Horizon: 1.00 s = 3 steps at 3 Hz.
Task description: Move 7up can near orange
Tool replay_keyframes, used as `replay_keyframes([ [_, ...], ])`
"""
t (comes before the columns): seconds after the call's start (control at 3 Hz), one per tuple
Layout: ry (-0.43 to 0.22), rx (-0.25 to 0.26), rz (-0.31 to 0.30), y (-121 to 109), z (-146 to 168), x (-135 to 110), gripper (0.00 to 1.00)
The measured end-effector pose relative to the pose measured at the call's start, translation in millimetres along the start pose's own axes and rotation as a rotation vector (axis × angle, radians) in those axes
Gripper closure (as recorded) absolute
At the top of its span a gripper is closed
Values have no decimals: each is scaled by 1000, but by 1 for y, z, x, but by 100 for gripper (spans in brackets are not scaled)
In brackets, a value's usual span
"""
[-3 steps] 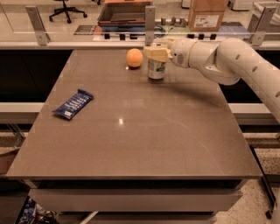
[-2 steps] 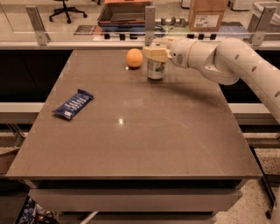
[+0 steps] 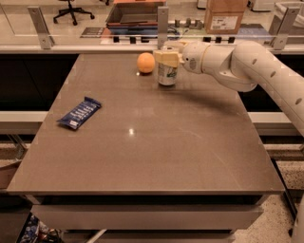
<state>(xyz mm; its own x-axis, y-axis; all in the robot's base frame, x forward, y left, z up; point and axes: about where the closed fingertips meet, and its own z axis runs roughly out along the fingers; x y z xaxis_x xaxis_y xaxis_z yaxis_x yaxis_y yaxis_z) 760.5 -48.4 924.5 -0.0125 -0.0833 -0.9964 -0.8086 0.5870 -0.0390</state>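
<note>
The 7up can [image 3: 167, 75] stands upright on the brown table [image 3: 156, 142] near its far edge. The orange [image 3: 146, 62] lies just left of the can, a small gap apart. My gripper [image 3: 166, 57] reaches in from the right on a white arm [image 3: 247, 64]. It sits around the can's upper part, and a cream finger [image 3: 163, 58] covers the front of the can's top. The can's base rests on the table.
A flat blue snack wrapper [image 3: 80, 113] lies on the left side of the table. A glass rail with metal posts [image 3: 163, 21] runs behind the far edge. A cardboard box [image 3: 224, 14] and a tray stand beyond it.
</note>
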Motion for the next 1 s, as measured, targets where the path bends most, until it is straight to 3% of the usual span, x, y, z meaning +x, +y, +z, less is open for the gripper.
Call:
replay_keyframes([
  [0.33, -1, -5, 0, 2, 3, 0, 14],
  [0.67, -1, -9, 1, 4, 5, 0, 0],
  [1.0, -1, -9, 1, 4, 5, 0, 0],
])
